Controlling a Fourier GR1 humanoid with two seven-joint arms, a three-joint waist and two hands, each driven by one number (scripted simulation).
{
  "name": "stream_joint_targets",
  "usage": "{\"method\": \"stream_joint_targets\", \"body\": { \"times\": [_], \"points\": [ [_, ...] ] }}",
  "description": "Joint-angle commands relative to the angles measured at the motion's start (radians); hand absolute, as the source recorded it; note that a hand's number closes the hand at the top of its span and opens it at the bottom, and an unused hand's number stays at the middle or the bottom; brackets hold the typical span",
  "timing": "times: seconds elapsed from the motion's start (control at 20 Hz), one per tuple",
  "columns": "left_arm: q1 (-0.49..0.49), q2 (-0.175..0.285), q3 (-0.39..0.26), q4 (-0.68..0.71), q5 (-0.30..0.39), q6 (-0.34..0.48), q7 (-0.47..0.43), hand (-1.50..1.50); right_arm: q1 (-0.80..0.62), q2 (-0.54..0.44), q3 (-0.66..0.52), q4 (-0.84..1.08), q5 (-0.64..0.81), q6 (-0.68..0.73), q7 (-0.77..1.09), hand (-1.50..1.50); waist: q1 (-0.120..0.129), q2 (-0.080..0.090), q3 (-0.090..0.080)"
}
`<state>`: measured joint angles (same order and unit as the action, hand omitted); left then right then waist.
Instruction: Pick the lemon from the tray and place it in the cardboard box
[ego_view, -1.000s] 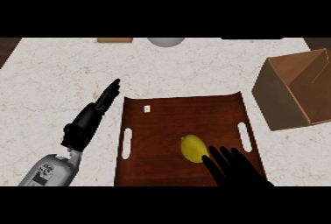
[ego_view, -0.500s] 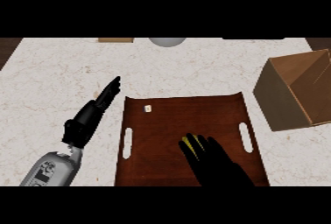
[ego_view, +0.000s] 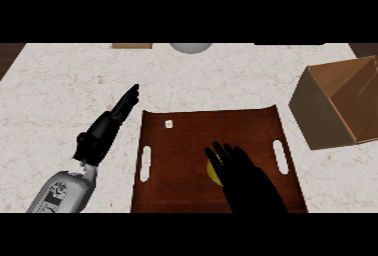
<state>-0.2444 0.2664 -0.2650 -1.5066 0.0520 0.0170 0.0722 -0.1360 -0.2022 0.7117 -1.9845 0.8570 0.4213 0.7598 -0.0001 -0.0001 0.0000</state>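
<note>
Right hand (ego_view: 247, 180) lies spread over the lemon (ego_view: 211, 173) on the tray (ego_view: 177, 165), fingers straight; a yellow sliver shows at its left edge; curl fully round before lifting; box (ego_view: 332, 115) sits ahead-right; left hand (ego_view: 103, 135) rests open.

Left forearm (ego_view: 63, 192): light grey rounded shell, darker grey panel markings, narrowing to a slim pale wrist link. Left hand (ego_view: 100, 137): black throughout — blocky segmented back, slender tapering fingers. Right hand (ego_view: 247, 184): uniform matte black, long thin fingers, surface detail indistinct.
</note>
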Motion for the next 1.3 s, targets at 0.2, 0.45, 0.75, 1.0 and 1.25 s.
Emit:
{"method": "stream_joint_targets", "body": {
  "times": [0.2, 0.45, 0.75, 1.0, 1.25],
  "points": [
    [0.006, -0.053, 0.054, 0.047, -0.060, -0.057, -0.044, 0.00, 0.007, 0.024, -0.048, 0.036, 0.071, -0.012, -0.120, -1.50, -0.002, 0.000, 0.000],
    [0.006, -0.080, 0.083, 0.058, -0.082, -0.079, -0.050, 0.00, 0.079, 0.041, 0.001, 0.041, 0.128, -0.015, -0.120, -1.50, -0.003, 0.000, 0.000],
    [0.026, -0.081, 0.105, 0.013, -0.084, -0.122, -0.016, 0.00, 0.006, 0.093, -0.075, 0.125, 0.103, 0.087, -0.137, -1.50, 0.000, 0.000, 0.000],
    [0.000, -0.132, 0.101, 0.007, -0.136, -0.091, 0.025, 0.00, 0.037, 0.128, -0.043, 0.299, 0.198, -0.078, -0.207, -1.50, 0.000, 0.000, 0.000],
    [0.008, -0.139, 0.134, 0.015, -0.138, -0.126, 0.008, 0.00, 0.085, 0.144, -0.012, 0.257, 0.231, -0.044, -0.187, -1.50, -0.002, 0.000, 0.000]
  ]
}}
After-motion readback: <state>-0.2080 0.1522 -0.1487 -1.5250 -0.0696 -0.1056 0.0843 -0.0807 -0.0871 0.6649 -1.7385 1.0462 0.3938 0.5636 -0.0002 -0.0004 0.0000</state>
